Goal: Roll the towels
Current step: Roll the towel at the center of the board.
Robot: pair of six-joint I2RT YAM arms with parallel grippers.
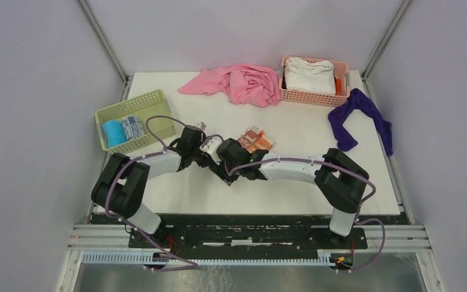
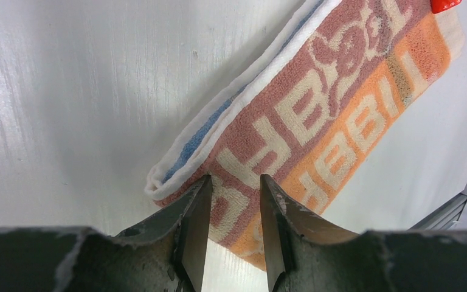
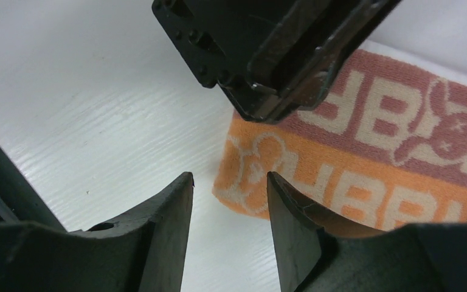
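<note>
Tech: Nearest the lens, left claw (image 2: pixel 236 182): jaws apart, nothing pinched. Tips hang over the near short end of the RABBIT towel (image 2: pixel 340 115); its pile shows in the gap between them.

Lead: And the right claw (image 3: pixel 229 179)?

Tech: Likewise apart and empty. Bare worktop (image 3: pixel 85 109) shows in its gap, and the towel's orange corner lies just beside one finger. Both claws sit close together at that same end of the towel, mid-worktop.

Lead: Material?

Tech: Terry loop pile, cream lettering on brick-red and orange bands. It is folded into a long flat strip, with white and blue layers stacked along one long edge.

Lead: Handling?

Tech: Judged light, soft and limp, with no stiffness of its own. Not fragile. The pile should grip the fingers well, but the folded layers may slide over each other. Best hold looks to be the two corners of the short end, pinching every layer so they curl together.

Lead: The others?

Tech: The green basket (image 1: pixel 135 109) at far left holds the blue towel (image 1: pixel 113 132) and the white printed towel (image 1: pixel 134 128), both rolled. This one looks to be the last.
</note>
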